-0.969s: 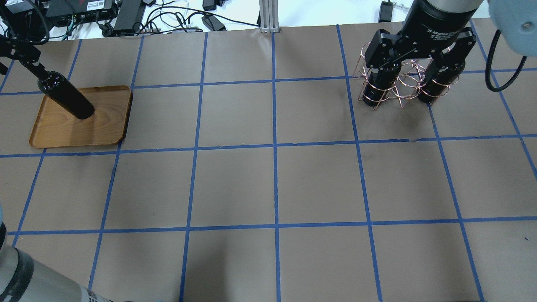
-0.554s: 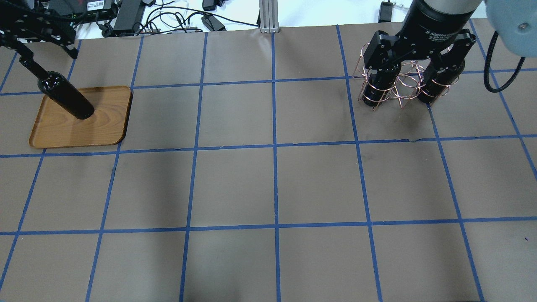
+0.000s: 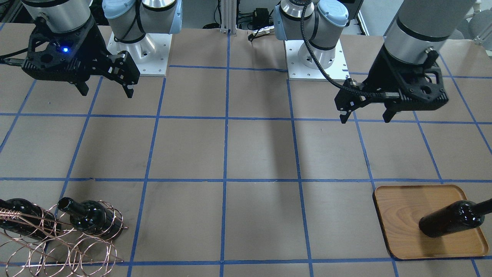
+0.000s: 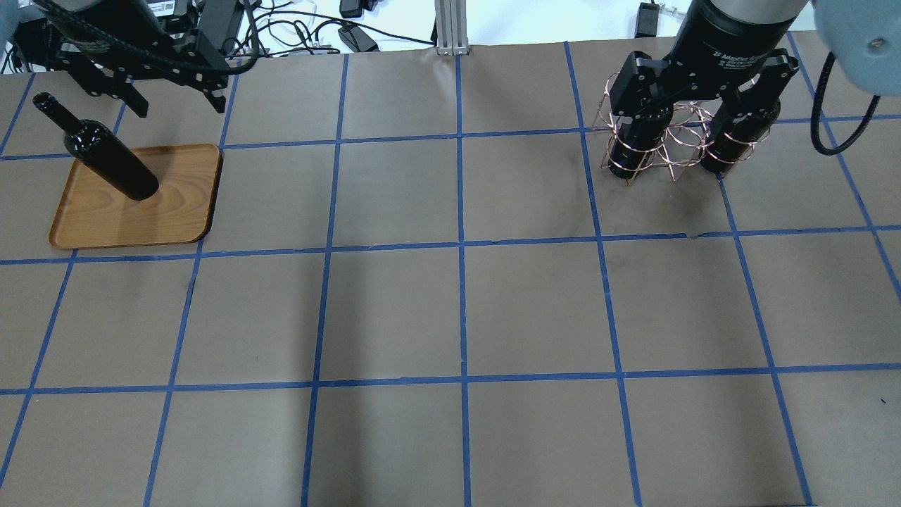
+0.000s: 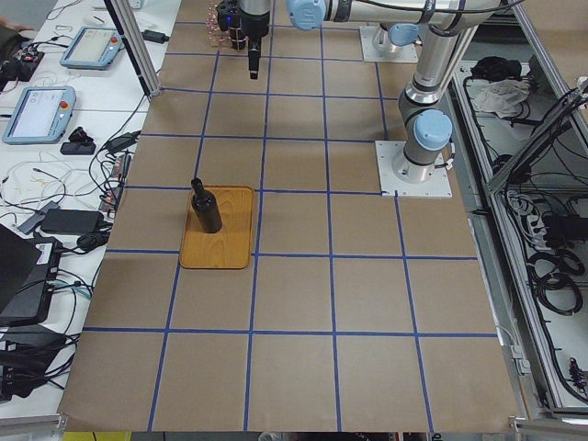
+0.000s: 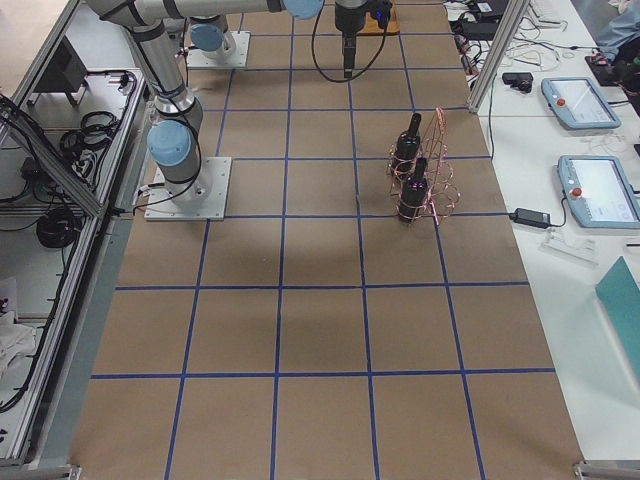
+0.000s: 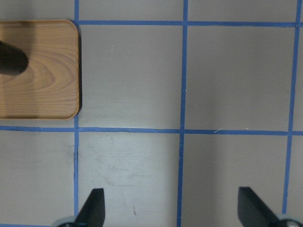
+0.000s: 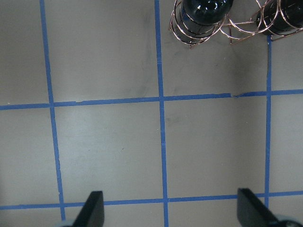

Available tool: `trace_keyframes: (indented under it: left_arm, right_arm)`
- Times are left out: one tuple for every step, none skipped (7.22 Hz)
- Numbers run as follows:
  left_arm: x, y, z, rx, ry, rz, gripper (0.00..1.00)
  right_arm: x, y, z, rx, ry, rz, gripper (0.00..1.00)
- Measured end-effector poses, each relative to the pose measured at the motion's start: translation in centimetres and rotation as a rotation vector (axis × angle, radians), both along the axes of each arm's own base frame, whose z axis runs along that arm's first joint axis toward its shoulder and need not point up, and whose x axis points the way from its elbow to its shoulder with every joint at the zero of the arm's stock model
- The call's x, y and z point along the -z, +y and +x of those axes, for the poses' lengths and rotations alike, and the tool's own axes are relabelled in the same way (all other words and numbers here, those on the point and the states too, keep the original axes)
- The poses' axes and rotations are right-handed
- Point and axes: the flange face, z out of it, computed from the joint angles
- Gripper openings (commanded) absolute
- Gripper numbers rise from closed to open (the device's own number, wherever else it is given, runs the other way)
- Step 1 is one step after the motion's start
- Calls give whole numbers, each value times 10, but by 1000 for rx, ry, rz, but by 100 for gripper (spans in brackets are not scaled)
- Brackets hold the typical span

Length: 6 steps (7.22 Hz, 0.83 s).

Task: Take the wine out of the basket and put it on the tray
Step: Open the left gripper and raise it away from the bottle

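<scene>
On the brown paper counter (image 4: 394,310) gridded with blue tape (image 4: 461,246), the glossy black glass wine bottle (image 4: 105,158) stands upright on the flat light-brown wooden tray (image 4: 176,218), two like bottles (image 3: 90,220) stand in the rose-gold wire coil basket (image 4: 674,141), and the left tool (image 3: 364,118) and right tool (image 3: 107,92) hang above the counter, each spread wide and empty

Tray off the left claw, basket off the right claw

The left claw (image 7: 171,201) hangs over the table (image 7: 213,80). The tray (image 7: 47,75) lies ahead of it and to its left, well apart, with 1 bottle (image 7: 9,59) upright on it. The right claw (image 8: 170,201) hangs over the table too. The basket (image 8: 191,37) stands ahead of it, apart from it and a little to its right, with 2 bottles (image 8: 203,10) upright side by side in it: 1 almost straight ahead, 1 further right, wire between them.
</scene>
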Motion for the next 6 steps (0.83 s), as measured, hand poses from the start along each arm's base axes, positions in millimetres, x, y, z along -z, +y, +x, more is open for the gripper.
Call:
trace_keyframes:
  left_arm:
    - [-1, 13, -16, -7, 3, -4, 100]
    - [-3, 24, -25, -3, 4, -6, 100]
    - [-4, 31, -28, 8, 3, -6, 100]
    - [-6, 36, -29, 20, -2, -7, 100]
    - [-7, 39, -29, 25, -4, -7, 100]
    - [-8, 41, -29, 27, -5, -4, 100]
  right_arm:
    - [0, 0, 0, 0, 0, 0, 100]
    - [0, 0, 0, 1, -1, -2, 100]
    - [-1, -1, 0, 1, 0, -7, 100]
    - [-1, -2, 0, 2, 0, -14, 100]
    - [-2, -2, 0, 2, 0, -20, 100]
    - [-2, -3, 0, 3, 0, -23, 100]
